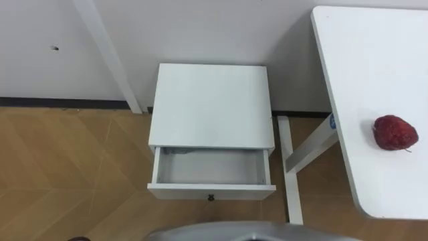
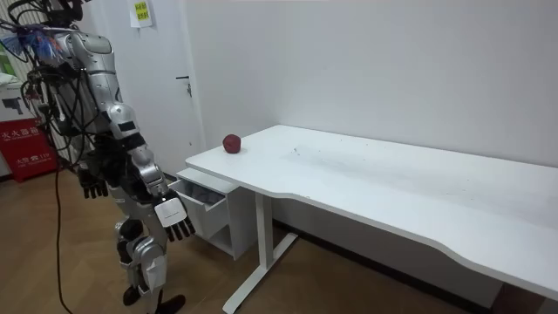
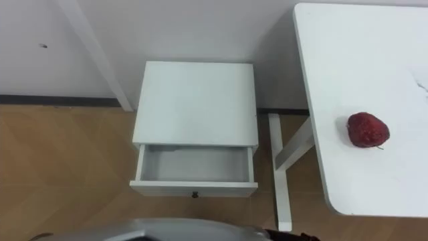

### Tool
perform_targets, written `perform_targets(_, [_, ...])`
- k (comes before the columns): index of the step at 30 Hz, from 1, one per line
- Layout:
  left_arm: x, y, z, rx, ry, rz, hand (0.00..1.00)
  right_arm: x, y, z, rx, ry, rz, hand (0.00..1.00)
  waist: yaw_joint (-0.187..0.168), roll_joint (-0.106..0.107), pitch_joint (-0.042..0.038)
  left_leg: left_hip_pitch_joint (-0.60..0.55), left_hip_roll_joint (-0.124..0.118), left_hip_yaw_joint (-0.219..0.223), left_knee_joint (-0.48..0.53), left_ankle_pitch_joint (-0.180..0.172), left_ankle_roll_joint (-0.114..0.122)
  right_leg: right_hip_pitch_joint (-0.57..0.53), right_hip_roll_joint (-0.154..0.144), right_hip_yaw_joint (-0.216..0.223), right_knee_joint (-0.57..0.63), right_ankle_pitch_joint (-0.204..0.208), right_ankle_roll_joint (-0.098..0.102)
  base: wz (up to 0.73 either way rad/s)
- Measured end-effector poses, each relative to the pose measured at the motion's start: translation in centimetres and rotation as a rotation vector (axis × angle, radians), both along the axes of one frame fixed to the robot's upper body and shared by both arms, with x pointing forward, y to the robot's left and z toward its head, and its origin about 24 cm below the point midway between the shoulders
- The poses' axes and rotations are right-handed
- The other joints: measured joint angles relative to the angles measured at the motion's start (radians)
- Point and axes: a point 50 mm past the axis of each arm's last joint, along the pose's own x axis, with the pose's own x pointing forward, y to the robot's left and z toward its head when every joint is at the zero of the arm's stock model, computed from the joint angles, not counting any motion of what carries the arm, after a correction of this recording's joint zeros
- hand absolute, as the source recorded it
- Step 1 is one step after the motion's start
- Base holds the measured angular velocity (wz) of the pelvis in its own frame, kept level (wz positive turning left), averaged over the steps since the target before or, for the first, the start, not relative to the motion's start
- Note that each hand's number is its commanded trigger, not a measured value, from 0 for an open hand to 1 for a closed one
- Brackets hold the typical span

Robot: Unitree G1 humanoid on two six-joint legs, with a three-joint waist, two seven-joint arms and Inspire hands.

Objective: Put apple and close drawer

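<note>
Right hand (image 2: 179, 227) is hanging released at the robot's side in the room view, fingers loosely straight and grasping nothing. Left hand (image 2: 91, 185) is hanging likewise at the far side of the body. The robot is standing on the wooden floor (image 1: 60, 167), facing a white nightstand (image 1: 210, 100) that is sitting against the wall (image 1: 200, 27) at 12 o'clock in the eye views. The drawer (image 1: 210, 169) is standing pulled out toward 6 o'clock, its grey inside showing, with a small dark knob (image 1: 210, 197) sitting mid-front. The red apple (image 1: 394, 132) is lying on the white bench (image 1: 374, 53) at 3 o'clock from the drawer, near the bench's left edge and well apart from both hands.
</note>
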Motion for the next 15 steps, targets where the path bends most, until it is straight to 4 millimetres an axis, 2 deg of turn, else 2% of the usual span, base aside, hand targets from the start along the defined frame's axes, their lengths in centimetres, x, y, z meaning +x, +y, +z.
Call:
perform_targets(7, [0.0, -0.1, -0.1, -0.01, 0.006, -0.007, 0.0, -0.2, -0.1, 0.0, -0.011, 0.0, -0.046, 0.0, 0.006, 0.004, 0.0015, 0.003, 0.002, 0.01, -0.001, 0.0, 0.0, -0.003, 0.001, 0.015, 0.0, 0.0, 0.0, -0.04])
perform_targets(10, [0.3, -0.1, 0.0, -0.008, -0.01, -0.003, 0.0, -0.3, -0.2, 0.1, -0.011, -0.033, -0.173, 0.0, -0.001, 0.009, 0.0023, 0.006, 0.001, 0.012, 0.0, 0.0, 0.0, -0.001, 0.001, 0.015, 0.001, 0.0, 0.0, -0.01])
perform_targets(13, [0.3, 0.3, 0.1, 0.005, -0.03, 0.021, 0.0, 0.1, -0.9, 0.3, -0.017, -0.114, -0.465, 0.0, -0.007, 0.016, 0.0056, 0.021, 0.004, 0.027, -0.006, -0.001, 0.0, 0.01, 0.001, 0.02, 0.001, 0.0, 0.0, -0.13])
perform_targets(15, [0.4, 0.9, 0.3, 0.019, -0.063, 0.063, 0.0, 0.8, -1.8, 0.6, -0.009, -0.233, -0.775, 0.0, -0.037, 0.015, 0.0055, 0.02, 0.003, 0.026, -0.007, -0.001, -0.001, 0.009, 0.001, 0.019, 0.0, 0.0, 0.0, 0.0])
